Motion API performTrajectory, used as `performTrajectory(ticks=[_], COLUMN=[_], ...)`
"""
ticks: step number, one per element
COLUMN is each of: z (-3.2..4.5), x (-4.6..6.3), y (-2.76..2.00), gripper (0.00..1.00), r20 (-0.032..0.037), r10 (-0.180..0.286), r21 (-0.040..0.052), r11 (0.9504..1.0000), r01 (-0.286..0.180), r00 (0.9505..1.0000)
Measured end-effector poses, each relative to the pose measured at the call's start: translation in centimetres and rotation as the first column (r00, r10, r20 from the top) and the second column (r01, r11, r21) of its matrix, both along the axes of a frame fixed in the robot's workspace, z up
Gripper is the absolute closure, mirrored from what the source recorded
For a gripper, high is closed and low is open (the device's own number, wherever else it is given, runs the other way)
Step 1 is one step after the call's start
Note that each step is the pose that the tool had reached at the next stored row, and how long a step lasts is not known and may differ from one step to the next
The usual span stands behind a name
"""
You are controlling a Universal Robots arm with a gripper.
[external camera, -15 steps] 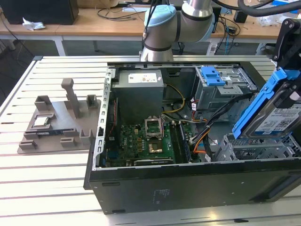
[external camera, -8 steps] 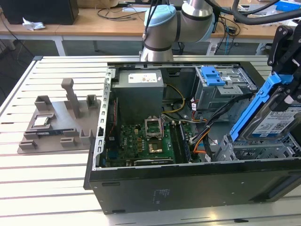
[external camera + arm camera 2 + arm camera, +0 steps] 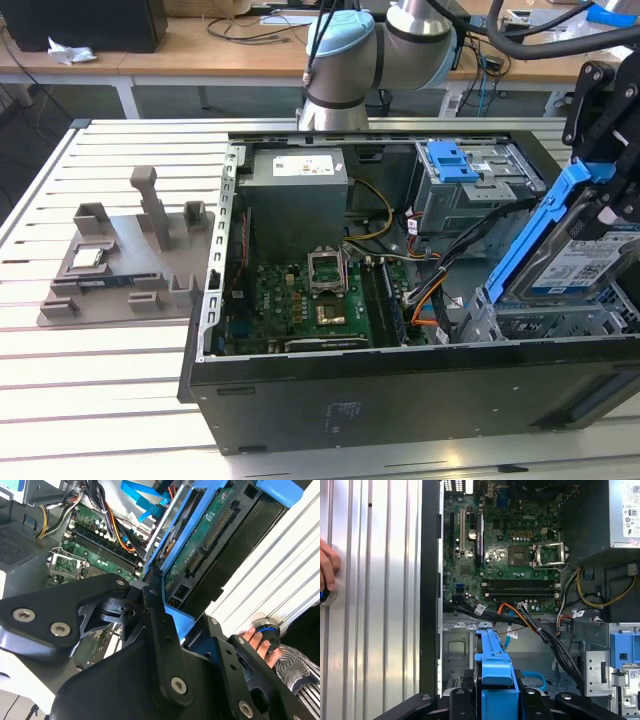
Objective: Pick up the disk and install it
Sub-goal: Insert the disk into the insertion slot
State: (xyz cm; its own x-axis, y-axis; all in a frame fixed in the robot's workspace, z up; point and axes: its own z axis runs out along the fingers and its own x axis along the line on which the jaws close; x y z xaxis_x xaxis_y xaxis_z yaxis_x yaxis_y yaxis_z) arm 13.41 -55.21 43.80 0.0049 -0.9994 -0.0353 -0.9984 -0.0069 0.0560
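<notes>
gripper [image 3: 603, 205]: I see it clamped on the disk [image 3: 575, 255]
disk: tilted above open computer case [image 3: 300, 385]

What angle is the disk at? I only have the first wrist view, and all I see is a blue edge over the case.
Observer: In the exterior view the disk is steeply tilted, label facing the camera, over the case at the exterior view's right end.
Operator: Is it gripped?
Observer: Yes, the end effector clamps the blue carrier's upper end.
Operator: What's being touched off to the side?
Observer: The second wrist view shows a hand on a blue-ringed button, with a striped sleeve.
</notes>
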Motion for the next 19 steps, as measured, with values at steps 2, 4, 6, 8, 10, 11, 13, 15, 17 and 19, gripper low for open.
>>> performTrajectory(ticks=[2, 4, 6, 8, 10, 11, 13, 15, 17, 19], z=[-0.3, -0.54, -0.79, -1.57, -1.98, -2.29, -2.76, -3.28, -3.49, -3.7], x=[0.0, 0.0, 0.0, 0.0, 0.0, 0.0, 0.0, 0.0, 0.0, 0.0], y=[0.03, 0.07, 0.09, 0.08, 0.08, 0.08, 0.08, 0.08, 0.09, 0.08], gripper=[0.63, 0.63, 0.63, 0.63, 0.63, 0.63, 0.63, 0.63, 0.63, 0.63], r20=[0.0, -0.0001, -0.0001, -0.0016, -0.0026, -0.0035, -0.0045, -0.005, -0.0051, -0.005], r10=[0.0, 0.0, 0.0, 0.0, 0.0, 0.0, 0.0, 0.0, 0.0, 0.0], r21=[-0.0001, 0.0, -0.0003, -0.0001, 0.0, -0.0001, -0.0001, -0.0001, -0.0002, -0.0001], r11=[1.0, 1.0, 1.0, 1.0, 1.0, 1.0, 1.0, 1.0, 1.0, 1.0], r01=[0.0, 0.0, 0.0, 0.0, 0.0, 0.0, 0.0, 0.0, 0.0, 0.0], r00=[1.0, 1.0, 1.0, 1.0, 1.0, 1.0, 1.0, 1.0, 1.0, 1.0])
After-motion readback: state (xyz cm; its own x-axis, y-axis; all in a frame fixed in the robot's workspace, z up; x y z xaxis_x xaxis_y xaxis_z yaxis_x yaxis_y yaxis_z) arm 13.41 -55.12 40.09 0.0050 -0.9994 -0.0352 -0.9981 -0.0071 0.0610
